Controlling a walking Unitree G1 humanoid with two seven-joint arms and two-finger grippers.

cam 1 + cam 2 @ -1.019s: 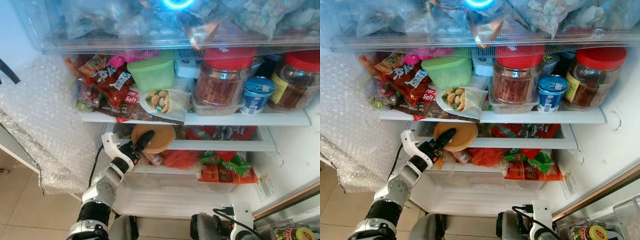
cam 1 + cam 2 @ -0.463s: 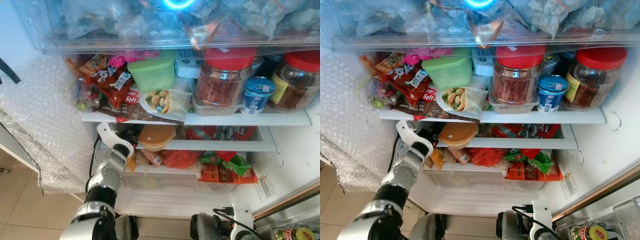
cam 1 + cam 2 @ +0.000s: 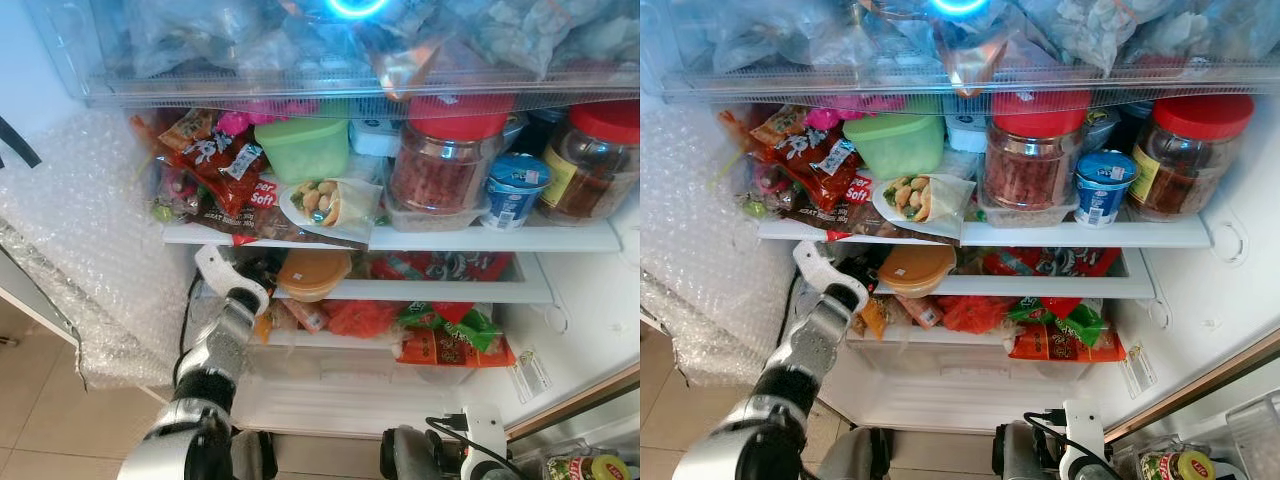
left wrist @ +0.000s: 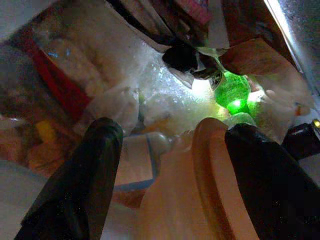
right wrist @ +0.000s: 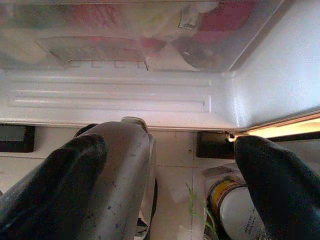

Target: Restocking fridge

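Note:
An orange-lidded tub [image 3: 312,272] rests on the fridge's second shelf [image 3: 440,291], under the top shelf with its snack bags and jars. My left gripper [image 3: 252,276] reaches into that shelf at the tub's left side, its fingertips hidden in the shade there. In the left wrist view the left gripper [image 4: 172,145] is open: the tub's orange lid [image 4: 212,175] lies against one finger [image 4: 260,175], and a small gap separates the tub from the other finger [image 4: 95,165]. My right gripper [image 5: 170,165] hangs open and empty near the fridge's base.
The top shelf [image 3: 500,238] carries red-lidded jars [image 3: 440,150], a green tub [image 3: 300,148], a blue cup [image 3: 514,190] and a bag of soft wraps. Red and green snack bags [image 3: 445,335] lie below. Bubble wrap [image 3: 90,240] hangs at the left. A clear drawer [image 3: 330,385] sits underneath.
Over the last second my left gripper has pushed the orange-lidded tub deeper onto the second shelf. Since half a second ago the arm has hardly moved.

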